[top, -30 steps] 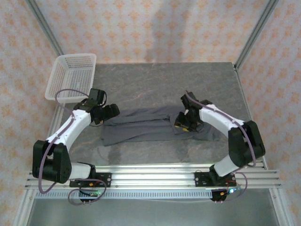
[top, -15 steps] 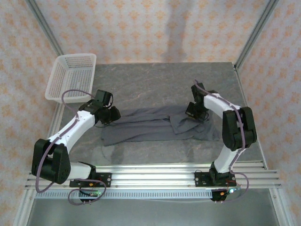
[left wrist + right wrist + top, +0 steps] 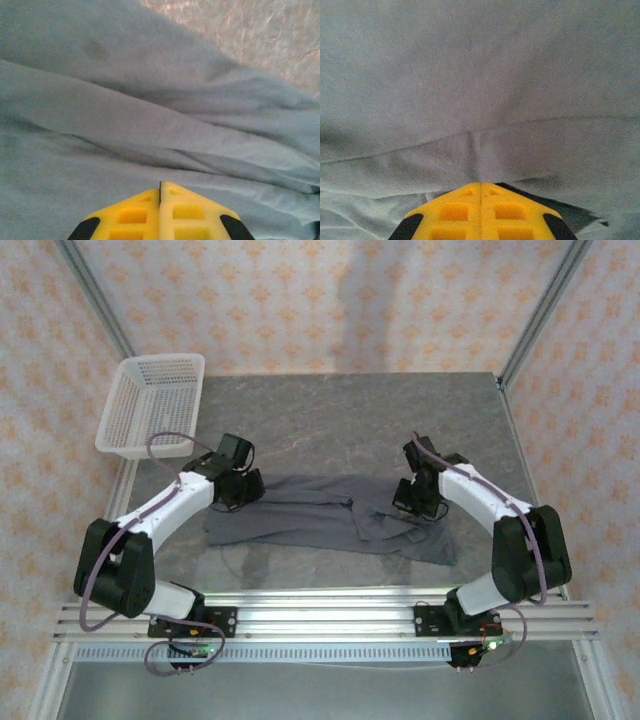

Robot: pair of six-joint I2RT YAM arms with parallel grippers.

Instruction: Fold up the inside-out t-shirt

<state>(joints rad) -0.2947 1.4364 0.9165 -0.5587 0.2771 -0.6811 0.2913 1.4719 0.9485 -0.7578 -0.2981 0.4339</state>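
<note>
Grey and stone-patterned, the surface [image 3: 350,420] carries the inside-out t-shirt [image 3: 320,522] near its front edge, about midway across. It lies as a long, rumpled band of dark slate cloth running left to right, with loose folds and a darker crease near its middle rather than a flat spread.

Both arms reach in to it from opposite ends. The left jaws sit at the shirt's upper left corner and the right jaws at its upper right part. In the left wrist view the yellow fingertips [image 3: 140,212] are pressed fully together, with only a hairline between them, right down on a ridge of fabric. They seem to have a thin pinch of cloth, though the nip itself is hidden. In the right wrist view the fingertips [image 3: 460,210] are likewise closed tight, and creases in the cloth run together at their tip, which reads as a real pinch.

My judgement is that this is the grasping step ahead of a spread or first fold, with the folding proper not yet done. The next move calls for both arms to lift and draw the cloth together, keeping the tension even so that neither pinch slips and the layers do not bunch.

Well off at the far left corner stands a white mesh basket [image 3: 165,357].
</note>
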